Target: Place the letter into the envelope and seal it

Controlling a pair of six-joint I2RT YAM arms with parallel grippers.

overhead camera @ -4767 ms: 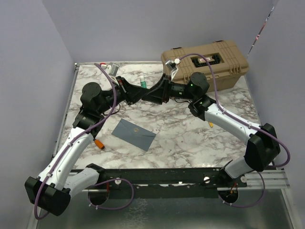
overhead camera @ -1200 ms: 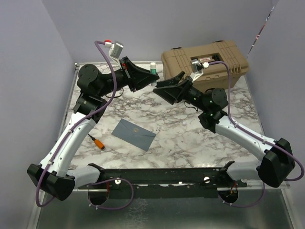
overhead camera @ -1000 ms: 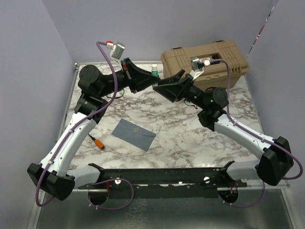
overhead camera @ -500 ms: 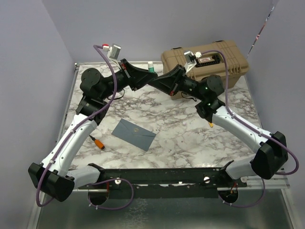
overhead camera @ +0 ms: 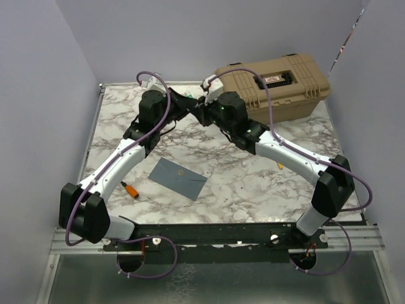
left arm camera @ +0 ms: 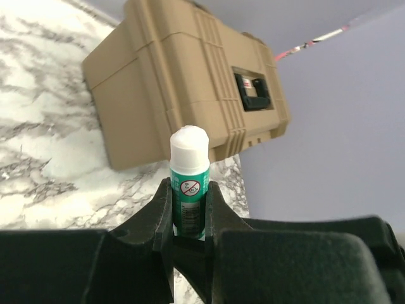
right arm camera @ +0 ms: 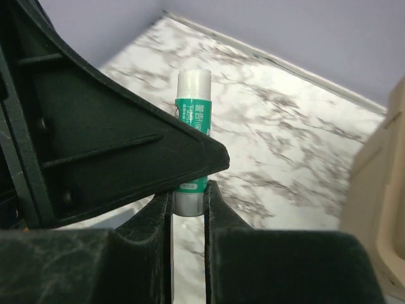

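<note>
Holding the glue stick (left arm camera: 188, 180) from two sides is where this can go wrong. My left gripper (left arm camera: 188, 197) is clamped on its green body just under the white cap. My right gripper (right arm camera: 187, 204) is closed on the pale end at the other side. The two grippers crowd against each other over the far part of the table (overhead camera: 253, 183), beside the tan hard case (overhead camera: 278, 85).

If I pull or twist unevenly, I judge that the short stick could slip from one pair of fingers. It could then drop and roll across the marble. With so little room, my fingers could also knock together.

The blue-grey envelope (overhead camera: 178, 178) lies flat on the table nearer my bases, well apart from both grippers, with an orange-handled screwdriver (overhead camera: 130, 189) to its left. I see no letter in any view, so I cannot tell whether it is already inside. Gluing the flap down without it there would spoil the job.
</note>
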